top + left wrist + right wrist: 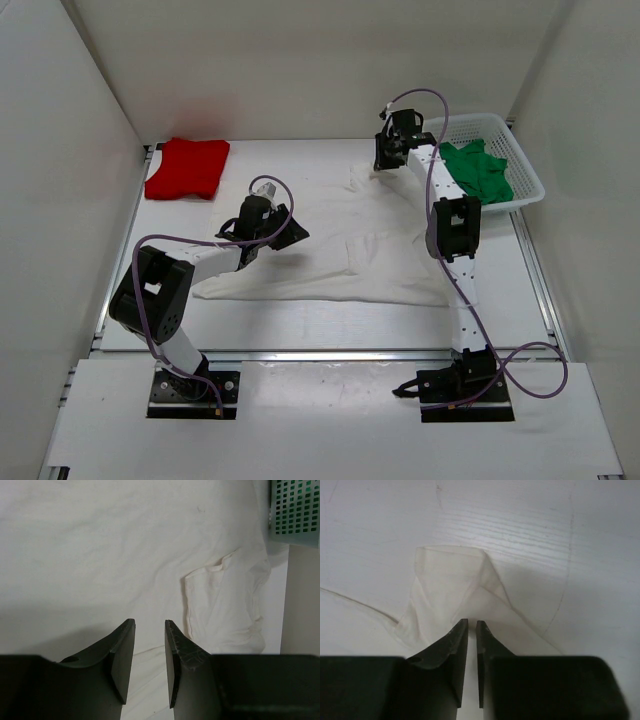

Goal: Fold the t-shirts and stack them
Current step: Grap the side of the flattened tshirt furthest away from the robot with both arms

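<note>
Right wrist: right end effector (469,626) nearly closed on white t-shirt (445,587) corner.

White cloth t-shirt (340,255) spread out centre, right gripper (386,160) prob. at its far edge; red cloth t-shirt (187,167) folded far L.

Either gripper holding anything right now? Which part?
Right gripper is still closing on the white t-shirt at its far edge. Left gripper sits over the same shirt, jaws apart; it grips no cloth.
</note>
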